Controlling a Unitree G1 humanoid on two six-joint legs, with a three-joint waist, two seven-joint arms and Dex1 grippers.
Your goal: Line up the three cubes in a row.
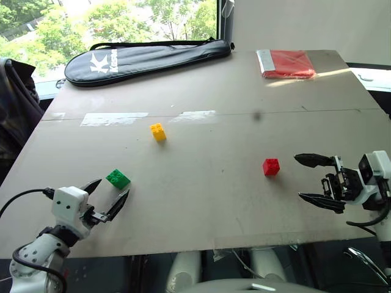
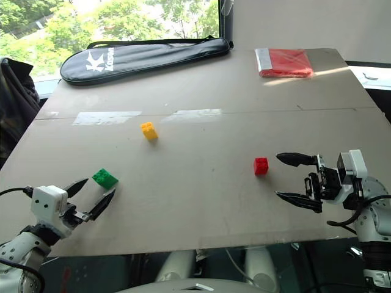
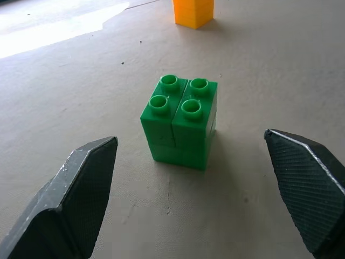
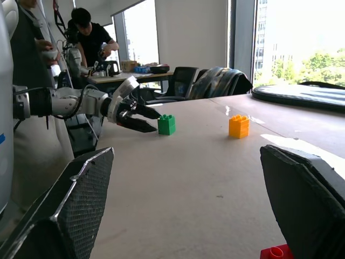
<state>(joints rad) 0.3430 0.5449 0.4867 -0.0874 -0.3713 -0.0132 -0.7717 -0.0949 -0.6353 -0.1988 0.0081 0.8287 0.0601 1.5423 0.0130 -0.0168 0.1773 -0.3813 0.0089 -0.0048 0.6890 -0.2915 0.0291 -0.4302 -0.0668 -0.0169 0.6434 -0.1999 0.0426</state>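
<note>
Your right wrist view cuts the red cube [image 4: 275,252] off at the frame's lower edge, so only its studded top shows between the fingers; a person [image 4: 89,38] at a desk far behind is too small to make out well. In the left wrist view the yellow cube [image 3: 193,12] is clipped at the top.

The green cube [image 3: 180,121] is two stacked bricks, four round studs on top, a seam running round its middle. It sits upright on the table [image 1: 201,201], turned so one flat side, slightly skewed, faces your left gripper [image 1: 110,196]. No long axis to speak of; it is near enough cubic. It lies near the table's front left, just ahead of that gripper's tips, with bare table between it and each finger. The left claw stands wide open and holds nothing.

The yellow cube sits farther back, near the table's middle, upright, slightly skewed to the table edge. The red cube [image 1: 271,166] sits to the right, studs up, near your right gripper [image 1: 308,177], whose fingers point at it, spread wide and empty, clear of it.

At the back lie a racket bag [image 1: 146,58] and a flat red packet [image 1: 287,63].
</note>
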